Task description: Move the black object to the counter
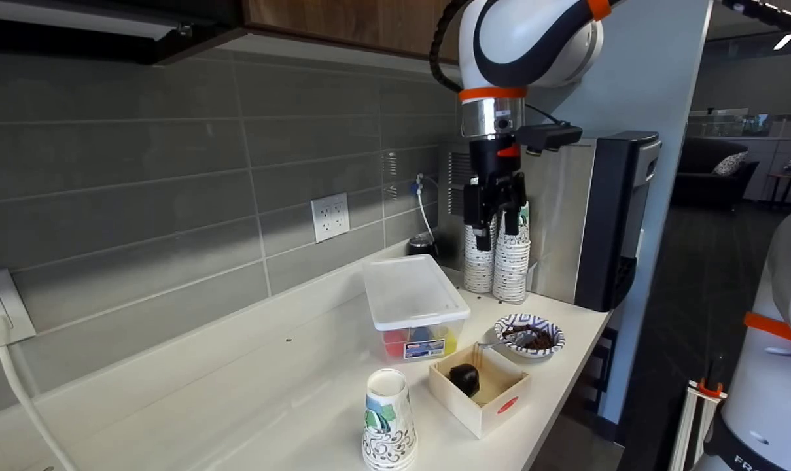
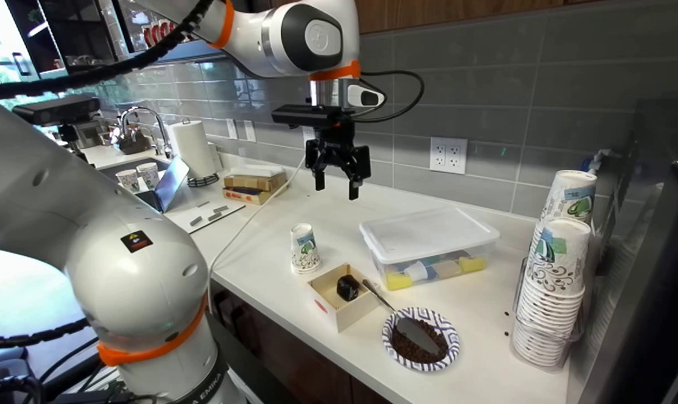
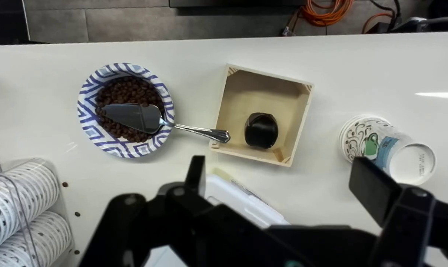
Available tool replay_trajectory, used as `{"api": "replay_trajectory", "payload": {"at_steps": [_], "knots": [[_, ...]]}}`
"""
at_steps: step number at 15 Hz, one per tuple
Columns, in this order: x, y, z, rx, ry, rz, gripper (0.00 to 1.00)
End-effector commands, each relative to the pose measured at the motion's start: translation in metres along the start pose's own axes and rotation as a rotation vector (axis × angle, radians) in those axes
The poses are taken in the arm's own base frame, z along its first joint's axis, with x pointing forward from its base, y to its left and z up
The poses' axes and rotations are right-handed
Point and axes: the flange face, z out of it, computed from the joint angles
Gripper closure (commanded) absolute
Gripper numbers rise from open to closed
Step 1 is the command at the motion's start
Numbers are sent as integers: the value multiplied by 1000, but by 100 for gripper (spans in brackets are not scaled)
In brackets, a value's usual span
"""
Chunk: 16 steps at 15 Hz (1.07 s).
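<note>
A small rounded black object [image 3: 261, 130] lies inside a square, open wooden box [image 3: 304, 107], near one of its inner walls in the wrist view. The object shows in both exterior views [image 1: 464, 379] [image 2: 347, 287], and so does the box [image 1: 457, 413] [image 2: 358, 311]. The box stands on the white counter [image 2: 484, 314]. My gripper [image 3: 281, 174] is open and empty, with its fingers wide apart. It hangs well above the counter in both exterior views [image 1: 498, 234] [image 2: 336, 188], pointing down, apart from the box and the object.
A patterned bowl of brown beans [image 3: 94, 130] sits beside the box; a metal server [image 3: 198, 130] rests across bowl and box edge. A lidded clear bin [image 2: 428, 235], a short cup stack [image 2: 305, 249] and tall cup stacks [image 2: 552, 292] stand around. A tiled wall [image 1: 140, 163] backs the counter.
</note>
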Motion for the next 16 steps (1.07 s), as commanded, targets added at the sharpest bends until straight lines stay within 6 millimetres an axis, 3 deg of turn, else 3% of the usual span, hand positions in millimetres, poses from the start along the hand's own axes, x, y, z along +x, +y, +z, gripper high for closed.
{"api": "replay_trajectory", "payload": {"at_steps": [1,7,8,16], "knots": [[-9,-1,21,32,38,3,0],[-29,-13,82,71,64,11,0],[-7,-16,76,75,61,15,0],[22,-38,141,85,83,6,0]]}}
